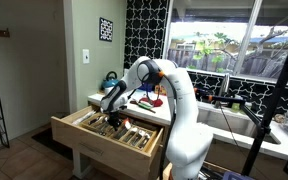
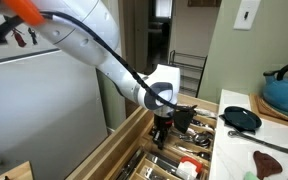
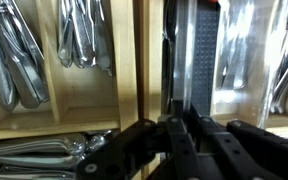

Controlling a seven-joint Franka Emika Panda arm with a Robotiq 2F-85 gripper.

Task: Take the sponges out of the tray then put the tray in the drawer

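Observation:
The light-wood drawer [image 1: 102, 140] stands pulled open under the counter, with metal cutlery in its compartments [image 3: 79, 40]. It also shows in an exterior view [image 2: 114, 150]. My gripper [image 3: 184, 128] is down inside the drawer [image 3: 139, 70], its fingers closed on a thin, shiny thing. In an exterior view the gripper [image 2: 162, 126] is over the cutlery. It also shows in an exterior view [image 1: 112, 110]. I cannot make out any sponges for certain.
On the white counter beside the drawer are a blue kettle [image 2: 284, 90], a dark round dish [image 2: 242, 119] and a dark red utensil [image 2: 272, 162]. A white appliance [image 2: 44, 100] stands on the drawer's other side. A black tripod [image 1: 269, 110] stands near the sink.

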